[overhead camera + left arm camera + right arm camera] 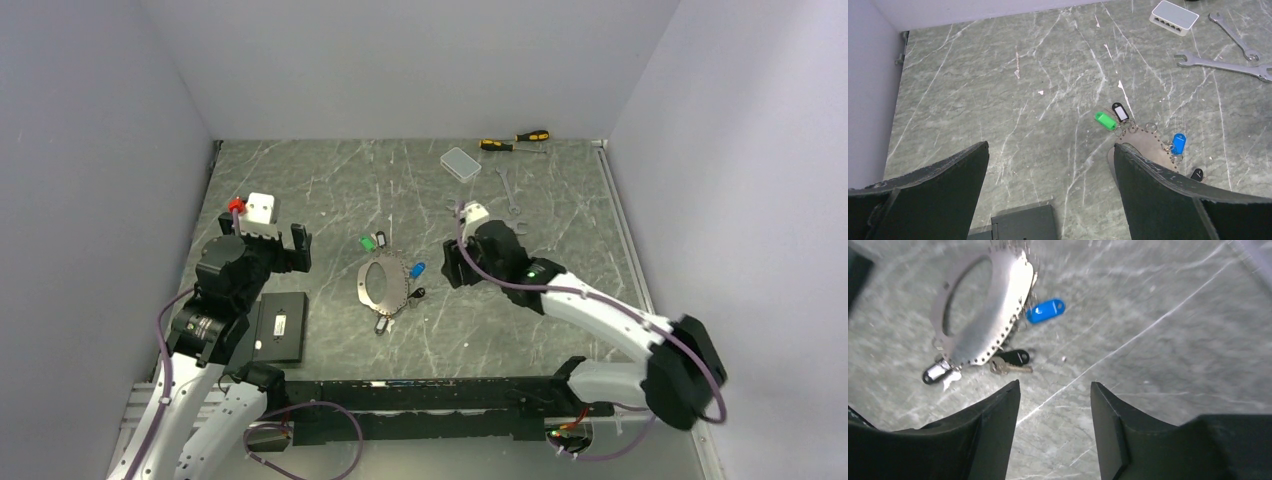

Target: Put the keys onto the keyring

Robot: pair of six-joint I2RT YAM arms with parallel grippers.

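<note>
left gripper (1050,150): jaws spread wide, nothing between them, only bare table (998,90) in the gap. it sits at the left side of the table, well apart from the keyring (383,283). a flat black box (280,328) lies just below it in the top view.

right gripper (1055,386): jaws partly apart, a moderate gap, holding nothing. marbled table surface shows between the fingers (993,425). it is near the right side of the keyring and not in contact with it. the tips do not touch the table.

keyring: lies flat near the middle of the table, between the two arms. reads as a flat silver oval band with small holes along its rim.

keys, all around the keyring's edge:
- green tag (368,242) at the far side, with a black-and-white tag (1120,111) just beside it.
- blue tag (1045,310) at the right edge.
- black tag (1015,357) below the blue one, with a small bare metal key (1010,368) touching it.
- dark tag (933,374) at the near end.

cannot tell which of these are threaded on.

far right of table: two wrenches (1223,64), two screwdrivers (515,141) and a pale small box (461,163), well apart from the left gripper.
</note>
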